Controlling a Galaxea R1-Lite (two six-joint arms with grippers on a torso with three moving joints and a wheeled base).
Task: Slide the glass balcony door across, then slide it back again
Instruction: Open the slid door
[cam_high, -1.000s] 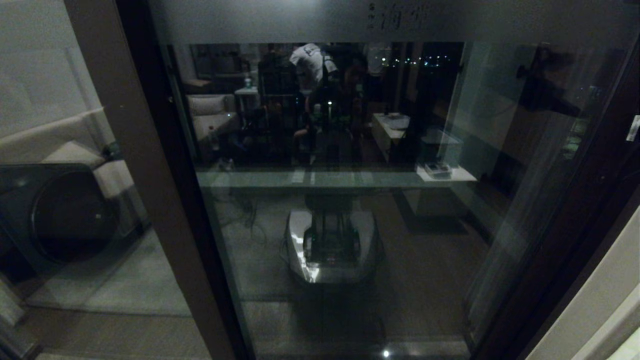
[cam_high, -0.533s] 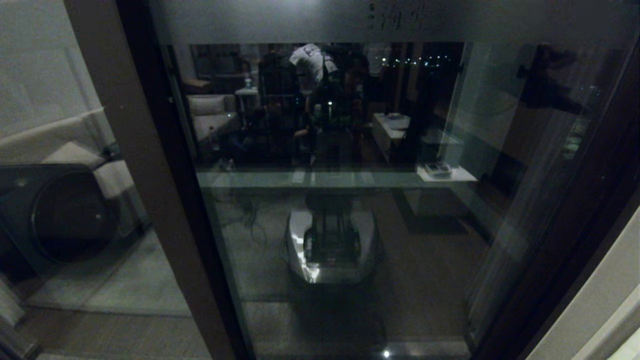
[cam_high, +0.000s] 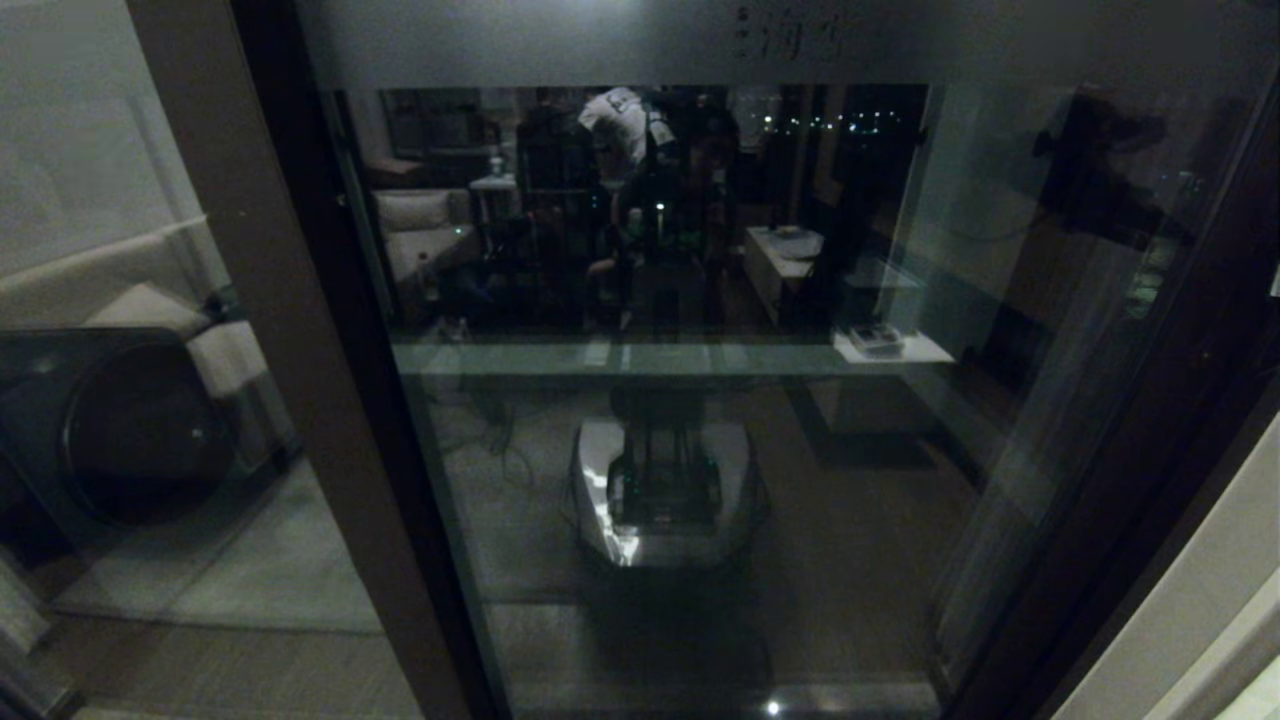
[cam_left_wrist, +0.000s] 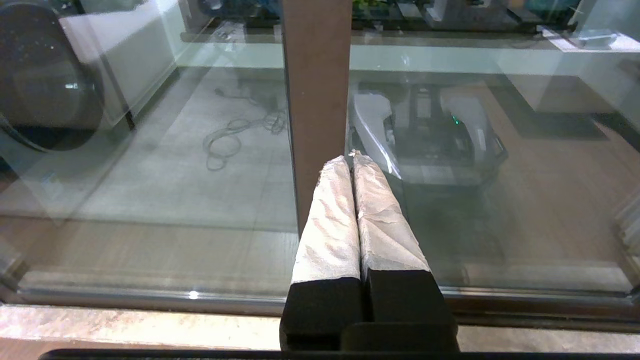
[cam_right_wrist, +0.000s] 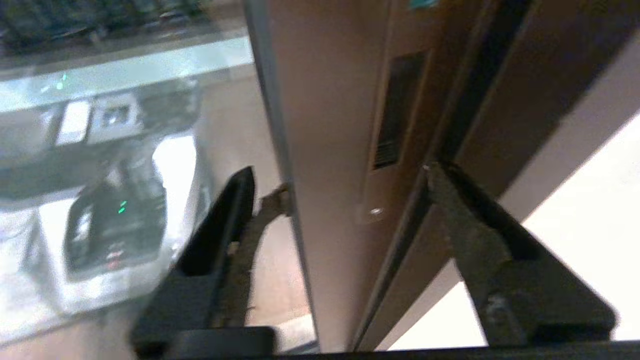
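Glass balcony door (cam_high: 680, 420) with dark brown frame and grey frosted top strip bearing dark characters, left pincer (cam_left_wrist: 352, 160) with crinkled white-wrapped fingers on black bases, right pincer (cam_right_wrist: 345, 190) black, washing machine (cam_high: 110, 430) dark with round black window

- The frosted top strip (cam_high: 640, 40) of the glass balcony door (cam_high: 700, 450) carries a short row of dark Chinese characters (cam_high: 790, 38); they are too dim and blurred to make out
- No other text, label, brand or number can be read in any view
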